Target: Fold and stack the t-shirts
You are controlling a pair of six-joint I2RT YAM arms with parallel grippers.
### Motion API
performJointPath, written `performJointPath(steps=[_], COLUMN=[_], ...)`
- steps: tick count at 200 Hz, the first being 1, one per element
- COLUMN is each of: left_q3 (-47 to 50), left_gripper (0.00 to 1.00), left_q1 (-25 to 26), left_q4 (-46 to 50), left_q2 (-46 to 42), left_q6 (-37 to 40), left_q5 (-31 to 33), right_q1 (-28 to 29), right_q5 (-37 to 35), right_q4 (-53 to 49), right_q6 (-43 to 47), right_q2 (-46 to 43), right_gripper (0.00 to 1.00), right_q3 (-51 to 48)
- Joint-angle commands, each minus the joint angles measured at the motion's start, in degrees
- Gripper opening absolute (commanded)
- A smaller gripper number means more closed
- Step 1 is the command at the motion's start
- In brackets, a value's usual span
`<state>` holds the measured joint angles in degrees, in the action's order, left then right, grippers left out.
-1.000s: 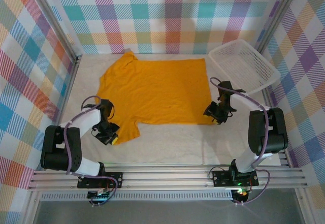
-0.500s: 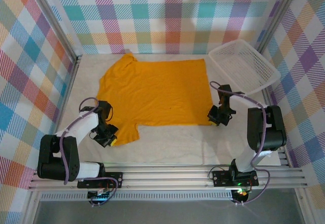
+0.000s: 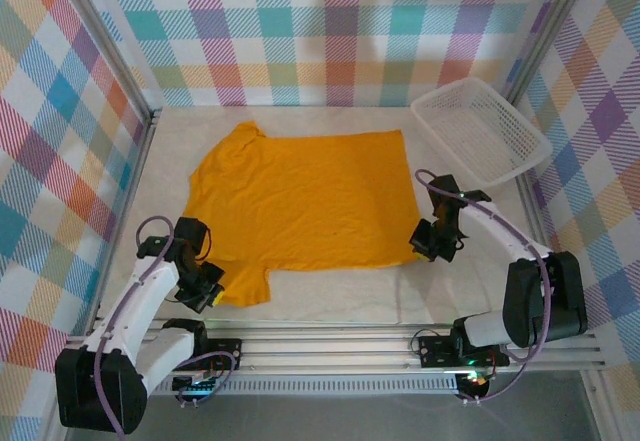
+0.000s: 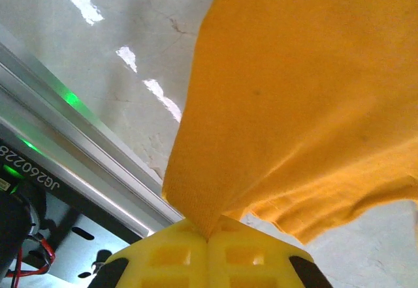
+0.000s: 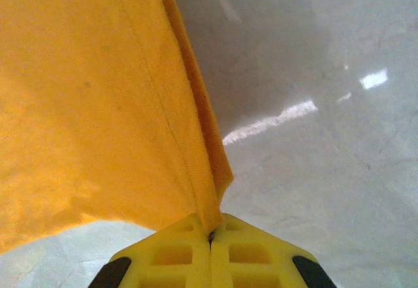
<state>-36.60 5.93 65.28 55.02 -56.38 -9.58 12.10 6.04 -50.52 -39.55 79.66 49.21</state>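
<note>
In the middle of the table (image 3: pixel 340 306), one mustard-orange t-shirt (image 3: pixel 300 196) lies spread open and nearly flat, sleeves to the left, hem to the right. My left claw (image 3: pixel 207 287) is clamped on the near sleeve. My right claw (image 3: pixel 432 244) is clamped on the near hem corner. I judge the folding barely begun: no fold shows and nothing is stacked. The cloth looks plain, soft and lightly wrinkled. A white mesh basket (image 3: pixel 480 126) sits far right.

Pastel plaid walls (image 3: pixel 330 31) in pink, teal and yellow close in the back and both sides, with slanted metal posts (image 3: pixel 100 36) at the corners. The pale, marbled surface (image 3: pixel 340 296) is glossy, carrying bright glints of light (image 5: pixel 268 123), and an aluminium rail (image 3: pixel 340 346) runs along its near edge.
</note>
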Motion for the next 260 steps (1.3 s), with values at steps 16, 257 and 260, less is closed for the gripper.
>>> performJointPath(steps=[16, 257, 260], left_q3=[-12.0, -60.9, -61.0], left_gripper=[0.00, 0.00, 0.00], left_q1=[0.0, -6.4, -6.4], left_q4=[-3.3, -5.3, -5.1], left_q2=[7.4, 54.9, 54.9], left_q6=[-1.1, 11.7, 11.7], left_q5=[2.9, 8.3, 8.5], right_q1=[-0.1, -4.6, -4.6], right_q5=[0.6, -2.3, -2.6], right_q4=[-3.9, -6.8, -6.6], right_q6=[-0.8, -9.0, -9.2], right_q2=[5.2, 33.2, 32.9], right_gripper=[0.00, 0.00, 0.00], right_q3=[7.4, 40.4, 40.1])
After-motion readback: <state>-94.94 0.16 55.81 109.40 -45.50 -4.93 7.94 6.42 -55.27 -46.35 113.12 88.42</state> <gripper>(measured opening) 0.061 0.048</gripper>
